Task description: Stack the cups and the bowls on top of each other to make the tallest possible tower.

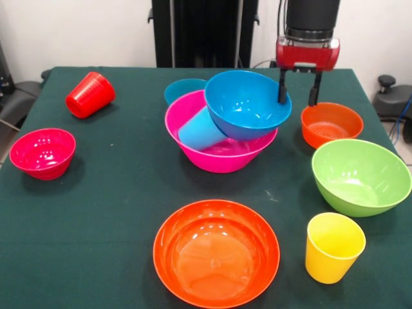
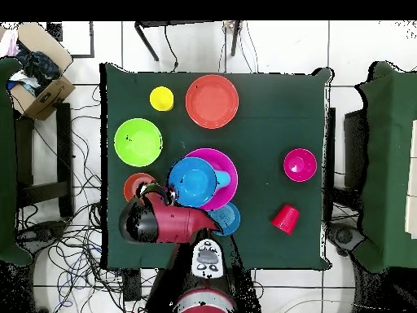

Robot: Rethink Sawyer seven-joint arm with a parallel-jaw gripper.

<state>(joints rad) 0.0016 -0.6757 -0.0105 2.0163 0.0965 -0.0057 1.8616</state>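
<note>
Hanging over the table's far side in the front view, the gripper (image 1: 299, 89) has its two black fingers (image 1: 282, 87) spread apart, holding nothing. One finger stands at the rim of the large blue bowl (image 1: 246, 103); whether it touches that rim cannot be told. The other finger hangs just above the far edge of the small orange bowl (image 1: 331, 123).

That large blue bowl sits tilted in the large pink bowl (image 1: 219, 138), leaning on the light blue cup (image 1: 202, 129), which lies on its side inside the pink one. Together they make the tower, just beside the fingers toward the table's middle. Behind the pink bowl, a small blue bowl (image 1: 183, 89) peeks out.

Nearer the camera than the fingers stand the large green bowl (image 1: 360, 176) and, beyond it, the upright yellow cup (image 1: 333, 247). The large orange bowl (image 1: 216, 252) sits at the near edge, well apart from the fingers. Far across the green cloth (image 1: 96, 193) from the gripper, the red cup (image 1: 89, 94) lies on its side, and the small red bowl (image 1: 42, 152) stands upright.

From overhead, the red arm (image 2: 171, 222) covers the gripper; its end lies between the small orange bowl (image 2: 137, 186) and the large blue bowl (image 2: 192, 181).
</note>
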